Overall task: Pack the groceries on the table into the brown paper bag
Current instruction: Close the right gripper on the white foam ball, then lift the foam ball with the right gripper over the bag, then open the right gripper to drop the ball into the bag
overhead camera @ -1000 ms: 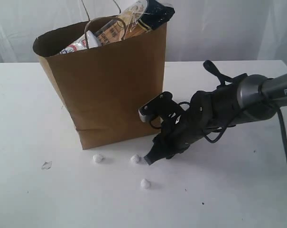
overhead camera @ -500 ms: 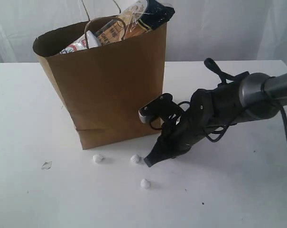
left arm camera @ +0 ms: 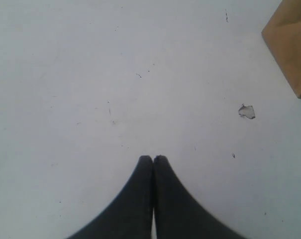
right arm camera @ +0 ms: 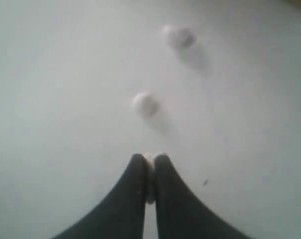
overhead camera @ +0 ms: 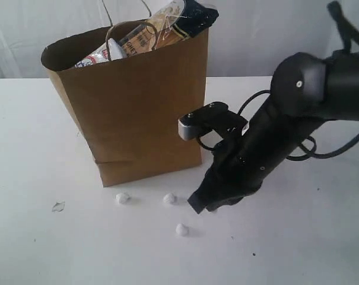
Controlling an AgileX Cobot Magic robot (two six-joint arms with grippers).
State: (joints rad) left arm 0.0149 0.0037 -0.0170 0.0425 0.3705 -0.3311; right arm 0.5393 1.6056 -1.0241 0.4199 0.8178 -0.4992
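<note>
The brown paper bag [overhead camera: 137, 107] stands upright on the white table [overhead camera: 298, 249]. Groceries poke out of its top: the spaghetti packet with a dark blue end [overhead camera: 188, 16], a brown lettered pouch [overhead camera: 134, 40] and a white-labelled item [overhead camera: 96, 57]. My right gripper [overhead camera: 198, 205] hangs just above the table beside the bag's front right corner, shut on a small white lump [right arm camera: 149, 160]. Ahead of it two white lumps [right arm camera: 145, 104] [right arm camera: 179, 36] lie on the table. My left gripper [left arm camera: 153, 158] is shut on nothing over bare table. It does not show in the exterior view.
Three small white lumps [overhead camera: 123, 198] [overhead camera: 169, 198] [overhead camera: 181, 229] lie on the table in front of the bag. A clear scrap [overhead camera: 58, 206] lies left of them, also the scrap [left arm camera: 247, 111] near the bag's corner [left arm camera: 289, 45].
My right gripper has shut on a small white lump and lifted off the table, shifting slightly right; the arm now stands higher. The bag, the three lumps and the left gripper have not moved.
</note>
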